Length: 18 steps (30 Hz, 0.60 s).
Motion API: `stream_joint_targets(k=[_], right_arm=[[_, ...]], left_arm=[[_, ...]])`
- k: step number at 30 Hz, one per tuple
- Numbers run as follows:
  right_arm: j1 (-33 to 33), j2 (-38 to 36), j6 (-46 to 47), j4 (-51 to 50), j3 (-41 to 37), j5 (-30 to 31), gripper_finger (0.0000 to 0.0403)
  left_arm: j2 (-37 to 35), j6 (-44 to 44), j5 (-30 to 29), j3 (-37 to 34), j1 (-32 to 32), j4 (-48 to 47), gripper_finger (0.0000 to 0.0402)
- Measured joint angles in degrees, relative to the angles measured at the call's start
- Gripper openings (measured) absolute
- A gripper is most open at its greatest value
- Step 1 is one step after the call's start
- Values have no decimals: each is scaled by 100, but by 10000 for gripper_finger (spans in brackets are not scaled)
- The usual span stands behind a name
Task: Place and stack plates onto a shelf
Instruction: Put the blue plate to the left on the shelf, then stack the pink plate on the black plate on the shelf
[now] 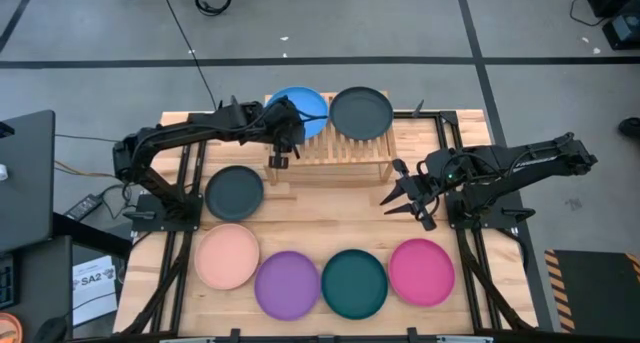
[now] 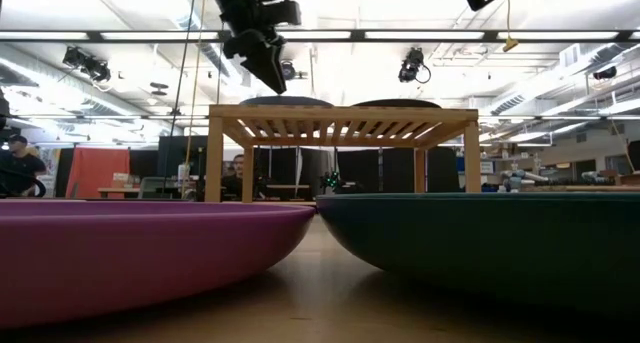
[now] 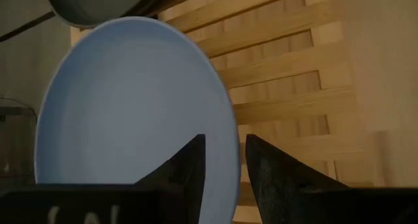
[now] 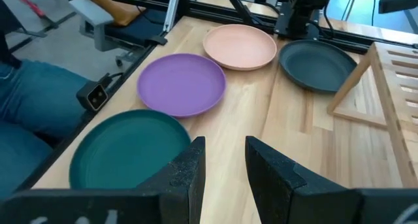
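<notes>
The blue plate (image 1: 303, 107) lies on the far-left part of the slatted wooden shelf (image 1: 340, 155), and my left gripper (image 1: 283, 133) is part open around its rim. A charcoal plate (image 1: 361, 113) rests flat on the shelf beside it. In the low view both plates show as dark rims on the shelf top (image 2: 340, 111), with the left gripper (image 2: 268, 68) above the left one. My right gripper (image 1: 405, 198) hovers open over bare table right of the shelf, holding nothing. Five more plates lie flat on the table. My left gripper straddles the blue plate's rim (image 3: 225, 160) without gripping it, on the side facing the table's left and near edges. One finger (image 3: 186, 168) is over the plate's inside and the other (image 3: 274, 178) is outside the rim. It comes slanting down from the left. The plate lies on the shelf slats.
On the table lie a charcoal plate (image 1: 234, 193) left of the shelf and, along the near edge, peach (image 1: 227, 255), purple (image 1: 287, 283), dark teal (image 1: 354, 282) and magenta (image 1: 421, 271) plates. A strip of bare wood (image 1: 330, 218) runs between the shelf and that row.
</notes>
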Motion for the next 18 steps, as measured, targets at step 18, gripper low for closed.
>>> stream_joint_targets(k=[18], right_arm=[[790, 75, 1569, -352, 2, 27, 114]], left_arm=[[-344, -980, -220, 52, -1173, -16, 117]])
